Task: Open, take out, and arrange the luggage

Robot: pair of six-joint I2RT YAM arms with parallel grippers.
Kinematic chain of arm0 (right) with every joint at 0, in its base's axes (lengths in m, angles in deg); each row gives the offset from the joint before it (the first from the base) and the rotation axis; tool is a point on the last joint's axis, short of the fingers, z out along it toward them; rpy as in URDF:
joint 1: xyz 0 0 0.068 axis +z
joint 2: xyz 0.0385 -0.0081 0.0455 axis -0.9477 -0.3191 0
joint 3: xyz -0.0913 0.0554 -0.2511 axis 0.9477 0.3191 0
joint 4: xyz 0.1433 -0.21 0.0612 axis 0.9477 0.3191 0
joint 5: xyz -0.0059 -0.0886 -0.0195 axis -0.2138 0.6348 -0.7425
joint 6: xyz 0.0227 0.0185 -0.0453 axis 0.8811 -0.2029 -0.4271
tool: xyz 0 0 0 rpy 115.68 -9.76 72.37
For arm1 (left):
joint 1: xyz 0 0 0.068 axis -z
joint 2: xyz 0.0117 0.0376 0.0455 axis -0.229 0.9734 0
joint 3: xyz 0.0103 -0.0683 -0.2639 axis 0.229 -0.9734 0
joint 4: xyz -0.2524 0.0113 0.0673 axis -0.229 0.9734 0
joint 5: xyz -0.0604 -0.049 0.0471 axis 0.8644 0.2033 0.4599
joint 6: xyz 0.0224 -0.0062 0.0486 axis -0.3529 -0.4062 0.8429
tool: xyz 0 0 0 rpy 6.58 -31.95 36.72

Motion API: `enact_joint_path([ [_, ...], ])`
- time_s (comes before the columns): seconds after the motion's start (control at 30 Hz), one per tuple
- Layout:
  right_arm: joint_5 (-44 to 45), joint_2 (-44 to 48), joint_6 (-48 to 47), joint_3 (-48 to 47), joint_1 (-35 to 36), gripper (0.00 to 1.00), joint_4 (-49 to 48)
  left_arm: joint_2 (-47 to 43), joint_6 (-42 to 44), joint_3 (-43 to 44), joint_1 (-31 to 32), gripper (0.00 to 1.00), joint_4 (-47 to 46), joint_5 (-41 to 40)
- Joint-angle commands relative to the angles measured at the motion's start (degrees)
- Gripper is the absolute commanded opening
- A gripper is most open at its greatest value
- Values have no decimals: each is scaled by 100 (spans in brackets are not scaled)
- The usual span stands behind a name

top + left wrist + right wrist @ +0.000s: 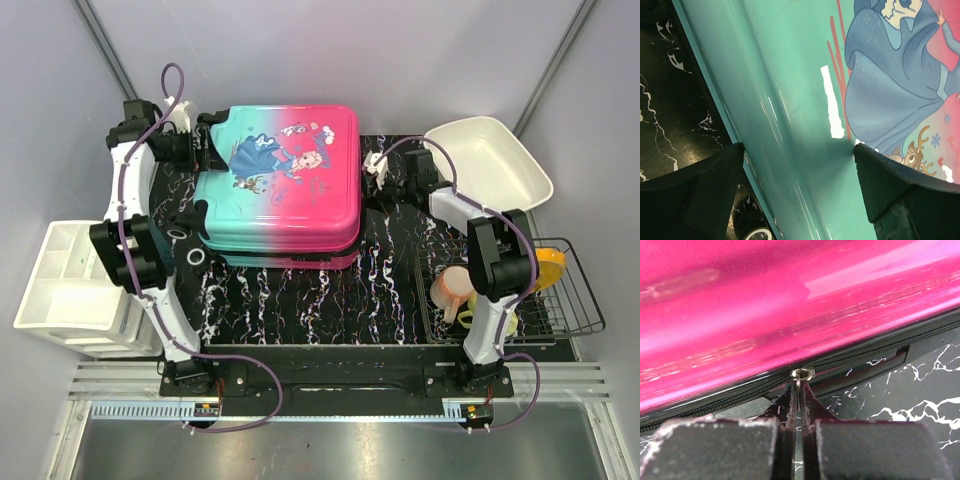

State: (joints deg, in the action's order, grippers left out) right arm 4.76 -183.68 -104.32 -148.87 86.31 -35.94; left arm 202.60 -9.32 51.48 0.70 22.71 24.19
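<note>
Right end effector [798, 390] pinches the zipper pull [803, 373] so it can unzip the luggage [280, 180]; left end effector [799, 155] gapes open above it, probably for bracing.

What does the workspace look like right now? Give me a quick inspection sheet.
Surface: black marbled table.
Job's things: luggage lying flat, lid closed; zip pull on its pink side.
Clutter: white tub at far right; wire basket holding cups; white tray beside the left edge.
Grippers: left gripper open over the teal shell; right gripper shut on the zip pull.
Cables: purple cables along both arms, no snag seen.
Surroundings: grey walls; nothing else seen.
</note>
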Motion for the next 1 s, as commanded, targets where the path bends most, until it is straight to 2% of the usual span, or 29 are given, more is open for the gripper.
enact_joint_path([
  [0.0,-641,560,578,666,784,0,-384,614,267,184,532,88,279,247],
  [0.17,-597,1149,946,1386,855,0,-516,1036,664,544,1621,73,446,520],
  [0.27,-553,1545,1201,1791,1030,0,-578,1256,866,851,2044,70,490,442],
  [0.33,-465,1747,1377,1950,1223,0,-821,1318,875,1114,2097,75,464,310],
  [0.37,-404,1792,1639,2064,1285,0,-998,1327,806,1212,2080,82,438,161],
  [0.43,-237,1862,1939,2127,1408,0,-1175,1231,691,1518,1966,88,289,-390],
  [0.5,-88,1889,2361,2153,1566,0,-1473,916,227,1651,1686,94,-35,-892],
  [0.57,27,1915,2660,2179,1707,0,-1806,599,-465,1600,1422,98,-291,-991],
  [0.63,159,1915,2784,2179,1777,0,-1939,11,-1046,1223,921,99,-730,-1017],
  [0.67,220,1906,2880,2179,1847,0,-2062,-209,-1694,1004,772,99,-880,-1096],
  [0.77,413,1906,3004,2118,1901,0,-2098,-1149,-2129,2,384,99,-1153,-1053],
  [0.8,623,1906,2996,2109,1901,0,-2081,-1386,-2209,-592,322,99,-1336,-1244],
  [0.87,957,1924,2804,2039,1901,0,-1880,-2116,-2480,-1201,322,99,-1565,-1657],
  [0.9,1525,1933,2585,1995,1875,0,-1757,-2492,-2761,-1953,313,99,-1958,-2460],
  [0.97,1767,1950,2451,1986,1787,0,-1738,-2724,-3070,-2266,313,99,-2058,-2914],
])
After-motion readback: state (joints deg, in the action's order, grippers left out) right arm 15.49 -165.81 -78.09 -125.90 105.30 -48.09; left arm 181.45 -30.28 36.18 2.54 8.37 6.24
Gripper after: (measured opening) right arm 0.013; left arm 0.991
